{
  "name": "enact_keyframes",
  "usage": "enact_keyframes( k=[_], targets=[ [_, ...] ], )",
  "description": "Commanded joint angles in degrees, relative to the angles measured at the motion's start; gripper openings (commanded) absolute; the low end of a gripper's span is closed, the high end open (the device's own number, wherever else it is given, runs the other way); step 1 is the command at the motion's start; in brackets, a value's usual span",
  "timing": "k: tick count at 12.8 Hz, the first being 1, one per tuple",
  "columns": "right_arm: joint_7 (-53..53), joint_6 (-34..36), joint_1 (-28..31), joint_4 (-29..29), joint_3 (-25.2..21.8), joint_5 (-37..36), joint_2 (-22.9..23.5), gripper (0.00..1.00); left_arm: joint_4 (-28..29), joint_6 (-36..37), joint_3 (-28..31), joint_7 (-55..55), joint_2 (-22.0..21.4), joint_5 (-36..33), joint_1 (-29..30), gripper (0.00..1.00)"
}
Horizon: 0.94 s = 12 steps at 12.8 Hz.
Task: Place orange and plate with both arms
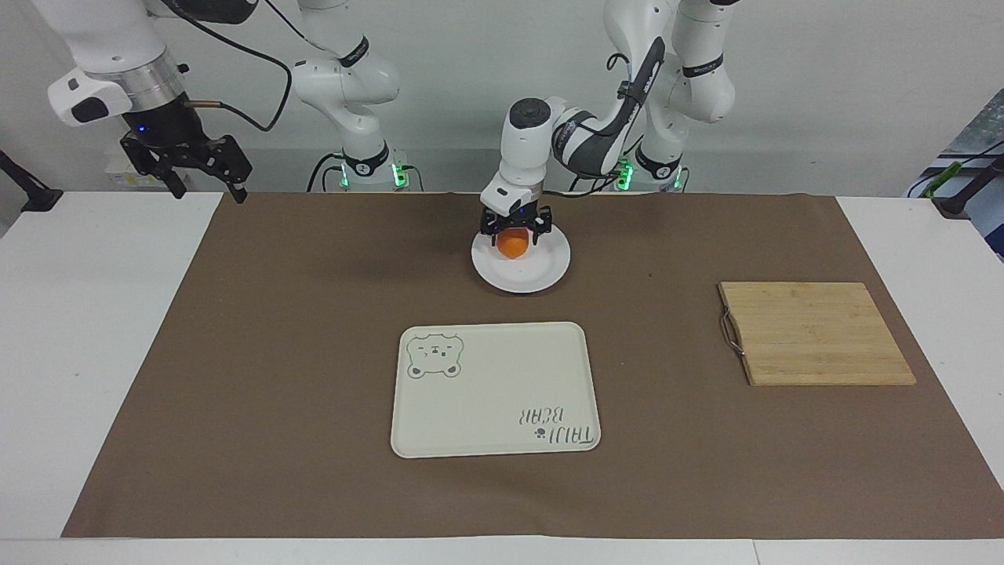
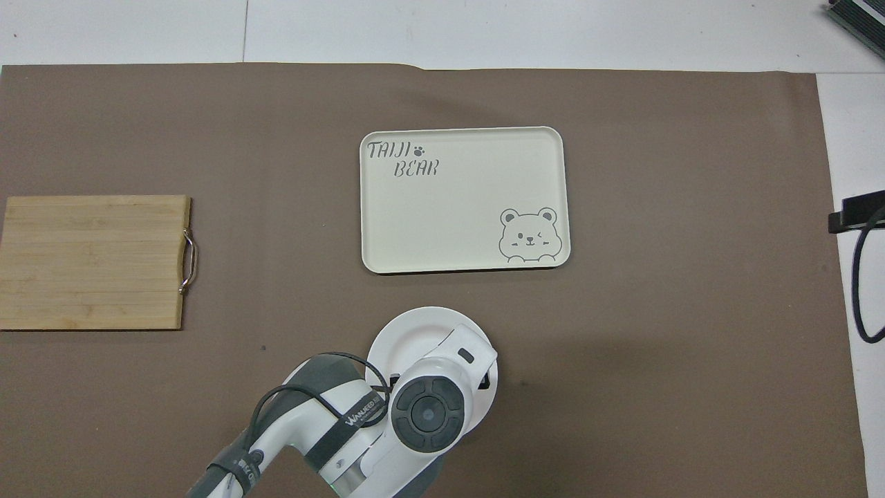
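The white plate (image 1: 541,271) lies on the brown mat, near the robots at the middle of the table. The orange (image 1: 513,246) rests at about the middle of the plate. My left gripper (image 1: 514,234) hangs straight over the orange, its fingers spread on either side of it. In the overhead view the left arm's hand covers the orange and much of the plate (image 2: 408,332). My right gripper (image 1: 190,171) waits raised and open over the mat's corner at the right arm's end.
A cream tray with a bear drawing (image 1: 494,392) lies farther from the robots than the plate; it also shows in the overhead view (image 2: 456,200). A wooden cutting board (image 1: 816,333) lies toward the left arm's end.
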<state>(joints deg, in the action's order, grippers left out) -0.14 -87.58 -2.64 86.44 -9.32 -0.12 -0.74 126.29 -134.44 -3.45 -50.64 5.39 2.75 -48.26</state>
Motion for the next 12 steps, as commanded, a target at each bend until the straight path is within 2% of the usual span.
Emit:
enact_keyframes(
  k=[1, 4, 8, 12],
  targets=[
    [0.9, 0.7, 0.5, 0.1, 0.4, 1.3, -0.5, 1.0, -0.7, -0.1, 0.8, 2.0, -0.9, 0.7, 1.0, 1.0],
    [0.9, 0.7, 0.5, 0.1, 0.4, 1.3, -0.5, 1.0, -7.4, 6.3, 1.2, 7.7, -1.1, 0.0, 4.5, 1.0],
    [0.9, 0.7, 0.5, 0.1, 0.4, 1.3, -0.5, 1.0, -17.5, 13.3, 1.2, 21.4, -2.8, -0.2, 16.9, 1.0],
    [0.9, 0.7, 0.5, 0.1, 0.4, 1.3, -0.5, 1.0, -33.9, 28.9, 1.2, 38.1, -2.8, 0.0, 29.5, 1.0]
  ],
)
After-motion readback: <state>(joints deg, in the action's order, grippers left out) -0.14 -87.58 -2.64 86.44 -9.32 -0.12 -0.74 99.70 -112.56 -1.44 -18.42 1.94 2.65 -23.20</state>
